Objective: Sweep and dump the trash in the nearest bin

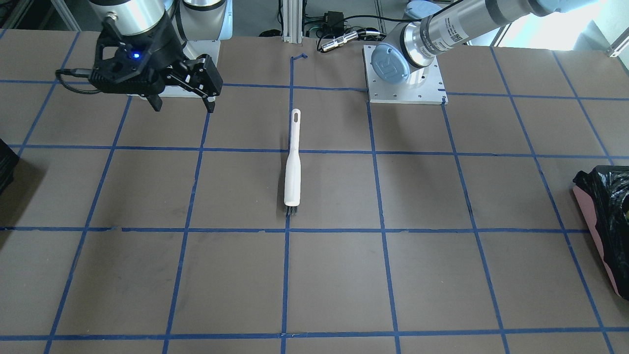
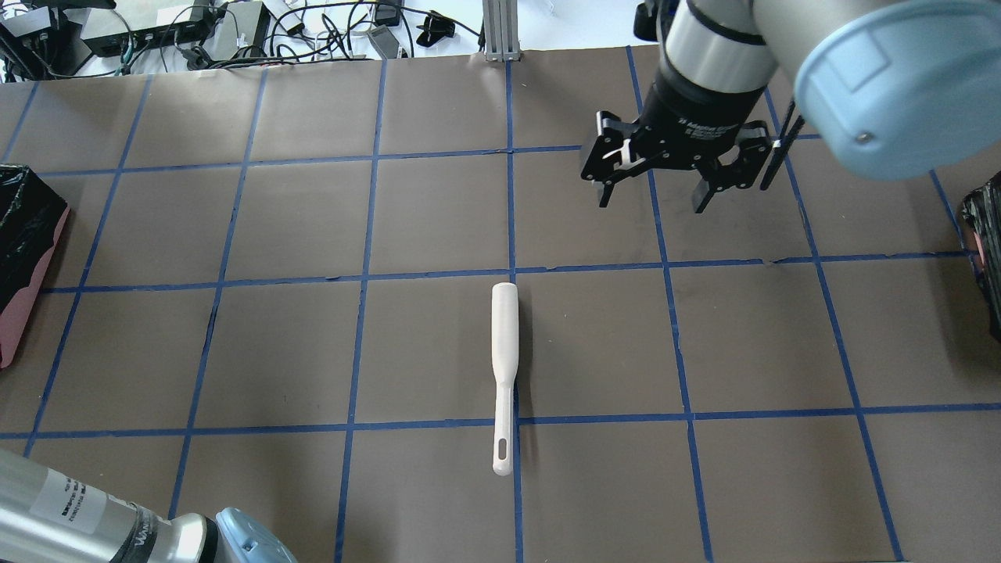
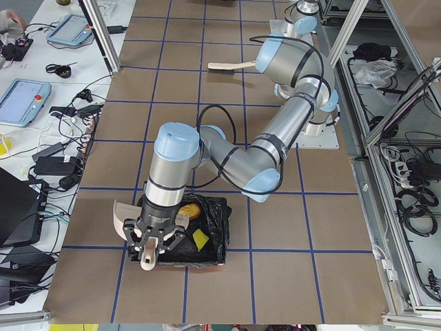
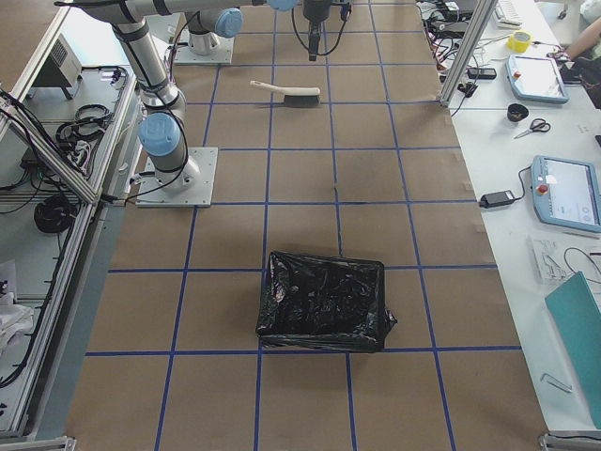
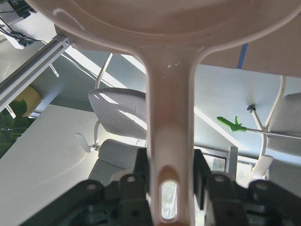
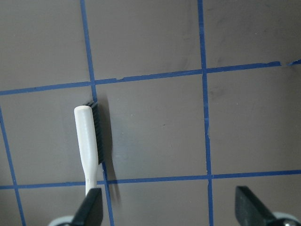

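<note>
My left gripper (image 5: 169, 188) is shut on the handle of the white dustpan (image 5: 169, 70). In the exterior left view the left gripper (image 3: 150, 243) holds the dustpan (image 3: 124, 219) tipped on edge over the bin (image 3: 215, 234), which is lined with a black bag. A brown piece (image 3: 191, 210) and a yellow wedge (image 3: 200, 239) of trash lie in the bin. The croissant-like piece is visible. The bin's pink side shows overhead (image 2: 19, 313). My right gripper (image 2: 649, 199) is open and empty above the table, beyond the white brush (image 2: 504, 352), which lies flat mid-table.
The brush also shows in the front view (image 1: 293, 162) and the right wrist view (image 6: 87, 141). A second dark, bag-lined container (image 4: 324, 301) stands at the right end of the table. Cables and electronics (image 2: 195, 31) lie beyond the far edge.
</note>
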Motion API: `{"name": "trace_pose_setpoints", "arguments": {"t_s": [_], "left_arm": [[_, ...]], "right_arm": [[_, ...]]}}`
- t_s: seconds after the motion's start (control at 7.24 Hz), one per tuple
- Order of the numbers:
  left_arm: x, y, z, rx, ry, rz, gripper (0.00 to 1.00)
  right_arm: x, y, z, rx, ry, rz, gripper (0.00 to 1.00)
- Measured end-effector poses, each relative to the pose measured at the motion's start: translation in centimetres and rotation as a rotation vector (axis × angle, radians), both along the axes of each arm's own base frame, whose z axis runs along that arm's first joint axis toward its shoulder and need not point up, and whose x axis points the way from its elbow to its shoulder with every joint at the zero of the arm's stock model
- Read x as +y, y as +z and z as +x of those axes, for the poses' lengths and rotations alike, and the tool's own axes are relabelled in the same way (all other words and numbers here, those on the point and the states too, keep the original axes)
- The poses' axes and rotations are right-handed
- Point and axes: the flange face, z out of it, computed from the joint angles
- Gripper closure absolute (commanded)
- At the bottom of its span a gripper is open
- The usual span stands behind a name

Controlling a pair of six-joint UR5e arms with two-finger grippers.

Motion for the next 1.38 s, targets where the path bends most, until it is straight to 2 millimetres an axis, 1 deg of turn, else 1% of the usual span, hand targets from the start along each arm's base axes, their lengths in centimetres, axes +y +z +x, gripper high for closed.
{"name": "trace_pose_setpoints", "arguments": {"t_s": [0.14, 0.28, 0.41, 0.69, 0.97, 1.1, 1.38], "left_arm": [[-2.0, 0.4, -3.1, 0.033, -0.008, -0.009, 1.00], [-4.4, 0.1, -6.3, 0.063, -0.018, -0.019, 1.00], [-6.7, -0.9, -9.6, 0.101, -0.020, -0.032, 1.00], [-10.8, -4.0, -15.8, 0.200, 0.011, -0.063, 1.00], [-14.8, -6.5, -23.2, 0.314, 0.102, -0.119, 1.00], [-16.3, -7.2, -27.0, 0.358, 0.157, -0.145, 1.00], [-18.1, -8.3, -33.4, 0.471, 0.274, -0.195, 1.00]], "right_arm": [[-0.1, 0.5, -0.9, 0.017, -0.007, -0.012, 0.00], [0.0, 1.1, -1.4, 0.037, -0.004, -0.025, 0.00], [0.2, 1.5, -1.6, 0.052, 0.017, -0.037, 0.00], [0.5, 2.0, -1.8, 0.065, 0.084, -0.056, 0.00], [1.0, 2.3, -1.9, 0.076, 0.114, -0.062, 0.00], [1.1, 2.4, -1.9, 0.077, 0.119, -0.064, 0.00], [1.2, 2.3, -1.9, 0.075, 0.121, -0.063, 0.00]]}}
